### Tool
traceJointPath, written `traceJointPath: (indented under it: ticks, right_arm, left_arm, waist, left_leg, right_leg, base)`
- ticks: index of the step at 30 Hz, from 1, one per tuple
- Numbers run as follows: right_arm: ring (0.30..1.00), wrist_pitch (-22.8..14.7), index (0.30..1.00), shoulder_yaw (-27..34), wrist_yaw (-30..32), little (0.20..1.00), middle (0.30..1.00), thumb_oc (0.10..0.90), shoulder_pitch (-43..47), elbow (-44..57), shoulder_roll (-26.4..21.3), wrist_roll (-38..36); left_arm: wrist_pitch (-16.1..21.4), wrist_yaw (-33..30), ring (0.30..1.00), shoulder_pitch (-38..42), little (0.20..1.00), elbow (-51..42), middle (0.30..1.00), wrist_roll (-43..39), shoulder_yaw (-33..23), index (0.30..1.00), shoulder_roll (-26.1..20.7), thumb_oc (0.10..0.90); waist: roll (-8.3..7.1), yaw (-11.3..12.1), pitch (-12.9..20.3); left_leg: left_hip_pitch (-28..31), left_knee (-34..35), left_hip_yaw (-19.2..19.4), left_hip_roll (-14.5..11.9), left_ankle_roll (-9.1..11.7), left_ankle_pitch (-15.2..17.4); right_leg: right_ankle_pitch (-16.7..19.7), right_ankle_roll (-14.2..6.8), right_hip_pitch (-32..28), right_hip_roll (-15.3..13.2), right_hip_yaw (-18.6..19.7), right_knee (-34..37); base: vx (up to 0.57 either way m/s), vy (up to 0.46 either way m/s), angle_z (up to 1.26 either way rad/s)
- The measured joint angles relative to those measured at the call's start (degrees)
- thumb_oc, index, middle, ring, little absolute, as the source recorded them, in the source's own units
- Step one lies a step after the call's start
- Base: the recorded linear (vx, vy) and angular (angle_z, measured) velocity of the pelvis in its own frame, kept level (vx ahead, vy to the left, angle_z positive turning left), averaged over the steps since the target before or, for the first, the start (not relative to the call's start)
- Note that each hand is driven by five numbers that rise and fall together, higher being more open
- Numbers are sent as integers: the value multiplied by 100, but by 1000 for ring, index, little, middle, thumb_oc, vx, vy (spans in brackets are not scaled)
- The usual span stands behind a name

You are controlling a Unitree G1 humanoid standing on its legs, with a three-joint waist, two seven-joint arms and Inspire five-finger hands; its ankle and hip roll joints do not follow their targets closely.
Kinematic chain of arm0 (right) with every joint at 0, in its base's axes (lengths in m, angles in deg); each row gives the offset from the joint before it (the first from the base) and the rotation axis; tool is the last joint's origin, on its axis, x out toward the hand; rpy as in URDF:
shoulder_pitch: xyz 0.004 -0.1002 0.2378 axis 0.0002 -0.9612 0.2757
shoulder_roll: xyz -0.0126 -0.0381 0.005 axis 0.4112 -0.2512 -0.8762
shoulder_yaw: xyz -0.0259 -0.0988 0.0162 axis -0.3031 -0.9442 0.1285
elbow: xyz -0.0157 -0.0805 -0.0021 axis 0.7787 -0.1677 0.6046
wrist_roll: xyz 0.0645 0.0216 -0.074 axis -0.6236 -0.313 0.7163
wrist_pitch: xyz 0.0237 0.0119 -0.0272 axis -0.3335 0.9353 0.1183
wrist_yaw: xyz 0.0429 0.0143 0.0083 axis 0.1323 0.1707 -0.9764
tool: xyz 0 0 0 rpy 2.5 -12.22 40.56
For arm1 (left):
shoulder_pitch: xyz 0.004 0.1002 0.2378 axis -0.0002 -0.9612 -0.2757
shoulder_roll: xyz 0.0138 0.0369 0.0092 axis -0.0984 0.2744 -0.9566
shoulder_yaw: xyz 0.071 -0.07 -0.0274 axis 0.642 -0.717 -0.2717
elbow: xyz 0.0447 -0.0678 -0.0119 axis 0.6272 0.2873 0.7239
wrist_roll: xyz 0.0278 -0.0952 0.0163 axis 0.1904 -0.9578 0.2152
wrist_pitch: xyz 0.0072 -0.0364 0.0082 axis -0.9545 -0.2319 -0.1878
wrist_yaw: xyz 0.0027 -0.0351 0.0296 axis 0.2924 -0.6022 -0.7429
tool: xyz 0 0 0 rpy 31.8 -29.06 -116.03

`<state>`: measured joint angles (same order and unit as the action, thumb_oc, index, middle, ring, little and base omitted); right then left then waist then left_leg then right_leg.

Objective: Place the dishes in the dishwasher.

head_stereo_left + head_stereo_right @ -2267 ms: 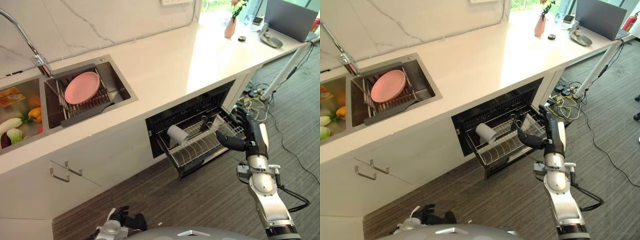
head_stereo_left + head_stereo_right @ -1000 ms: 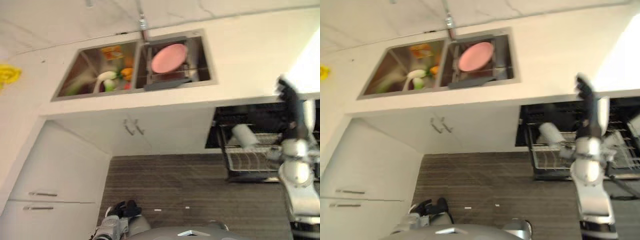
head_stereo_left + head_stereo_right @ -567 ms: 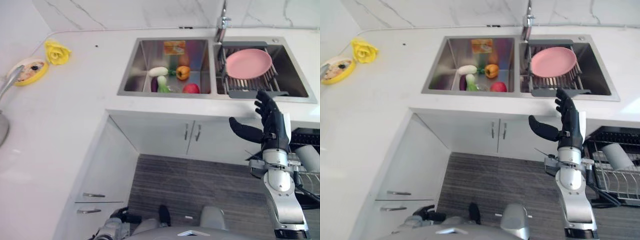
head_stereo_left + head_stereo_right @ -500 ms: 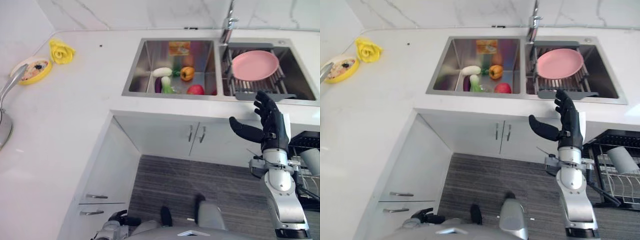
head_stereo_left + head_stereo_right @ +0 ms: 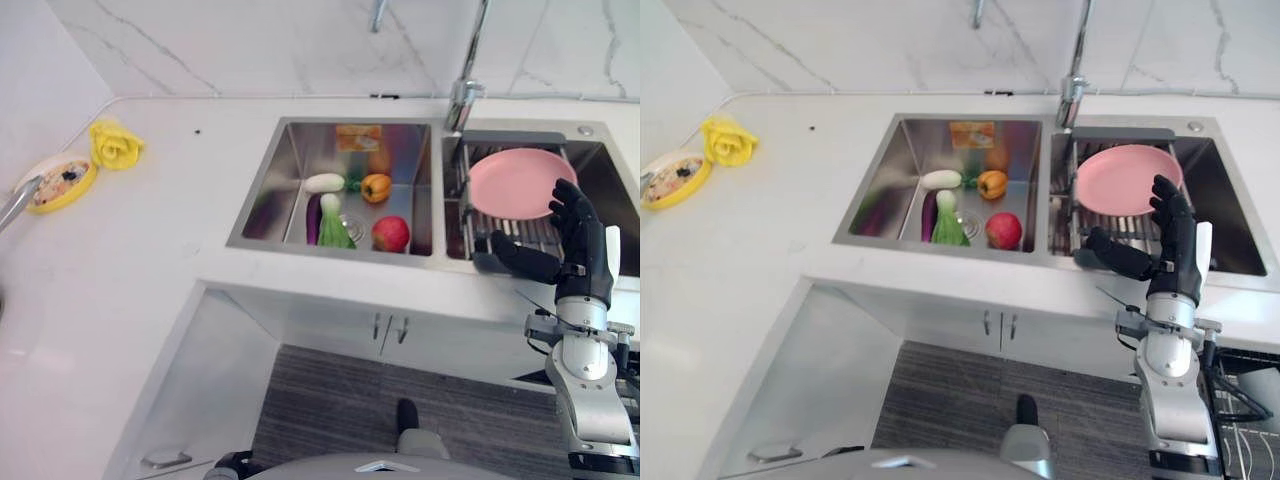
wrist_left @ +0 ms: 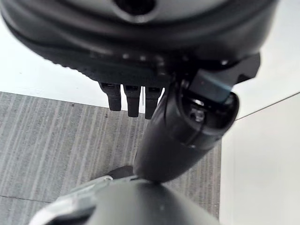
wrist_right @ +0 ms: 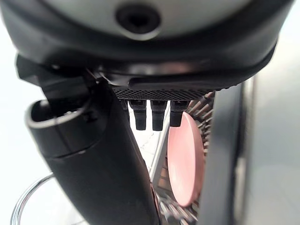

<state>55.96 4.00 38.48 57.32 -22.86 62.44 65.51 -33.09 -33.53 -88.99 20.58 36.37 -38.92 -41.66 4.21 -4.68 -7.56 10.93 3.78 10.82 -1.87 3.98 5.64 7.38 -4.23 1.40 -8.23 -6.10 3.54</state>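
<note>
A pink plate (image 5: 515, 182) stands tilted in a wire drying rack (image 5: 466, 205) inside the right sink basin. My right hand (image 5: 583, 255) is held up over the basin's front edge, close in front of the plate, open with straight fingers and the thumb spread toward the rack. It holds nothing. In the right wrist view the plate (image 7: 186, 164) shows just past the right hand's fingers (image 7: 154, 115), apart from them. The left hand (image 6: 131, 98) hangs low over the striped floor, fingers straight and empty.
The left basin (image 5: 270, 190) holds vegetables and a red apple (image 5: 390, 232). A tall faucet (image 5: 466, 85) rises behind the sinks. A yellow dish (image 5: 60, 182) and a yellow flower (image 5: 115, 145) lie on the white counter at left. The dishwasher's wire rack (image 5: 1250, 420) shows at lower right.
The camera has swung from the open dishwasher to the sink. My right hand, still open, has moved from in front of the dishwasher to the plate's near side.
</note>
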Motion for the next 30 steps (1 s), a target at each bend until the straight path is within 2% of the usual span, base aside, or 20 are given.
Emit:
traceJointPath:
  ticks: [2, 5, 7, 8, 9, 10, 11, 12, 13, 14, 15, 17, 18, 19, 20, 21, 22, 24, 25, 30]
  right_arm:
    - [900, 2, 900, 0, -8, 900, 900, 800, 8, -12, -154, 29]
    - [900, 2, 900, -16, -8, 900, 900, 800, 2, -24, -114, 155]
    - [900, 0, 900, -4, -12, 900, 900, 800, 118, -35, -142, 234]
    - [900, 0, 900, -17, -14, 900, 900, 800, 208, -34, -164, 276]
    - [900, 6, 900, -55, -32, 900, 900, 800, 178, -47, -159, 400]
    - [900, 17, 900, -197, -41, 900, 900, 800, 108, -58, -149, 435]
    - [900, 17, 900, -197, -41, 900, 900, 800, 108, -58, -149, 435]
    - [900, -2, 900, -380, -63, 900, 900, 800, 139, -32, -146, 458]
    - [900, -5, 900, -433, -91, 900, 900, 800, 137, -29, -142, 460]
    - [900, -23, 900, -531, -173, 900, 900, 800, 149, -66, -83, 466]
    - [900, -50, 900, -624, -221, 900, 900, 800, 204, -209, 8, 466]
    - [900, -3, 900, -768, -300, 900, 900, 800, 151, -169, 28, 455]
    - [900, -45, 900, -780, -304, 900, 900, 800, 225, -205, -20, 446]
    - [900, -32, 900, -789, -297, 900, 900, 800, 267, -183, -39, 423]
    - [900, -34, 900, -780, -265, 900, 900, 800, 291, -172, -105, 422]
    - [900, -34, 900, -780, -265, 900, 900, 800, 291, -172, -105, 422]
    - [900, -28, 900, -765, -250, 900, 900, 800, 312, -162, -314, 422]
    - [900, -26, 900, -750, -253, 900, 900, 800, 320, -157, -408, 422]
    - [900, 13, 900, -729, -253, 900, 900, 800, 302, -151, -463, 425]
    - [900, 13, 900, -524, -221, 900, 900, 800, 19, -64, -274, 433]
  left_arm:
    - [-6, -11, 900, 22, 900, -39, 900, 3, -49, 900, 17, 800]
    - [-18, -9, 900, 44, 900, -36, 900, 1, -48, 900, 37, 800]
    - [-15, 6, 900, 188, 900, -21, 900, 0, -25, 900, 58, 800]
    - [-18, 6, 900, 320, 900, -18, 900, 1, 12, 900, 62, 800]
    - [-8, 4, 900, 407, 900, -9, 900, 46, 5, 900, -7, 800]
    - [39, 3, 900, 376, 900, -23, 900, 45, -57, 900, -144, 800]
    - [39, 3, 900, 376, 900, -23, 900, 45, -57, 900, -144, 800]
    - [93, -50, 900, 328, 900, -37, 900, 27, -55, 900, -267, 800]
    - [91, -70, 900, 343, 900, -37, 900, 34, -48, 900, -325, 800]
    - [61, -94, 900, 320, 900, -28, 900, 41, -105, 900, -362, 800]
    - [43, -116, 900, 279, 900, -3, 900, 32, -310, 900, -393, 800]
    - [74, -169, 900, 179, 900, 30, 900, -11, -230, 900, -549, 800]
    - [66, -220, 900, 138, 900, 62, 900, -24, -265, 900, -503, 800]
    - [64, -242, 900, 112, 900, 94, 900, -106, -278, 900, -427, 800]
    - [132, -299, 900, 112, 900, 50, 900, -170, -273, 900, -355, 800]
    - [132, -299, 900, 112, 900, 50, 900, -170, -273, 900, -355, 800]
    - [94, -274, 900, 225, 900, 76, 900, -152, -198, 900, -243, 800]
    - [94, -279, 900, 222, 900, 79, 900, -153, -213, 900, -157, 800]
    - [102, -251, 900, 88, 900, 83, 900, -140, -209, 900, -19, 800]
    - [14, -168, 900, -138, 900, 208, 900, 16, -150, 900, -5, 800]
  waist:
    - [107, 5, 37]
    - [149, -36, 58]
    - [154, -50, 2]
    - [177, -78, -105]
    - [106, -224, -187]
    - [-41, -281, -177]
    - [-41, -281, -177]
    - [-192, -5, -108]
    - [-244, 11, -89]
    - [-327, 71, -50]
    - [-384, 85, -32]
    - [-514, 184, 63]
    - [-444, 164, 32]
    - [-291, 188, 24]
    - [-197, 318, 17]
    - [-197, 318, 17]
    - [-187, 331, 24]
    - [-108, 315, 21]
    - [82, 281, 59]
    - [-15, 85, 203]
  left_leg:
    - [-241, 182, -3, -284, -34, -426]
    - [-154, 177, 44, -386, 45, -345]
    - [-187, 148, 177, -339, -55, -324]
    - [-192, 146, 185, -266, -114, -350]
    - [-197, 117, 43, -204, -175, -373]
    - [-243, 30, 46, -126, -224, -343]
    - [-243, 30, 46, -126, -224, -343]
    - [-253, -68, 269, -77, -193, -265]
    - [-281, -104, 270, -73, -165, -247]
    - [-310, -156, 197, -127, -107, -227]
    - [-313, -216, 154, -234, -17, -228]
    - [-332, -300, 158, -393, 190, -165]
    - [-337, -375, 89, -566, 292, -170]
    - [-400, -566, 92, -763, 316, -189]
    - [-807, -1336, 57, -970, 292, -142]
    - [-807, -1336, 57, -970, 292, -142]
    - [-1067, -1161, -558, -394, 296, -15]
    - [-1202, -985, -499, -292, 234, -85]
    - [-1170, -592, -477, -304, -108, -335]
    - [-720, 50, -403, -255, -61, -649]
  right_leg:
    - [-40, 39, -83, 230, 7, 107]
    - [-71, 5, -227, 352, 41, 153]
    - [-280, -161, 283, 232, 171, -707]
    - [-493, -311, 721, 115, 216, -1577]
    - [-848, -433, 1156, -48, 490, -2466]
    - [-1030, -473, 1396, -418, 781, -2918]
    - [-1030, -473, 1396, -418, 781, -2918]
    - [-997, -472, 1602, -1217, 212, -2615]
    - [-992, -484, 1546, -1333, 106, -2427]
    - [-944, -616, 1324, -1433, 38, -1969]
    - [-895, -716, 1102, -1358, -73, -1881]
    - [-842, -716, 667, -930, -94, -1404]
    - [-613, -702, 539, -723, -78, -1315]
    - [-618, -553, 454, -508, -147, -1266]
    - [-650, -302, 301, -319, -192, -1126]
    - [-650, -302, 301, -319, -192, -1126]
    - [-510, -242, 129, -477, -250, -763]
    - [-489, -220, 81, -392, -282, -694]
    - [-550, -134, -6, -81, -262, -598]
    - [-542, -234, -249, -85, -317, -348]
  base:
    - [7, -9, -15]
    - [-45, 9, -22]
    - [-79, -61, -28]
    - [-34, -190, 1]
    - [-5, -362, 44]
    - [-2, -297, 47]
    - [19, -325, -15]
    - [74, -400, -42]
    - [74, -531, -42]
    - [54, -416, 11]
    - [-4, -275, 13]
    - [-8, -271, 7]
    - [-13, -219, 10]
    - [-42, -177, 10]
    - [-37, -117, 0]
    - [-34, -56, 0]
    - [-6, 4, 4]
    - [44, 18, -9]
    - [90, 30, -41]
    - [64, 52, -8]
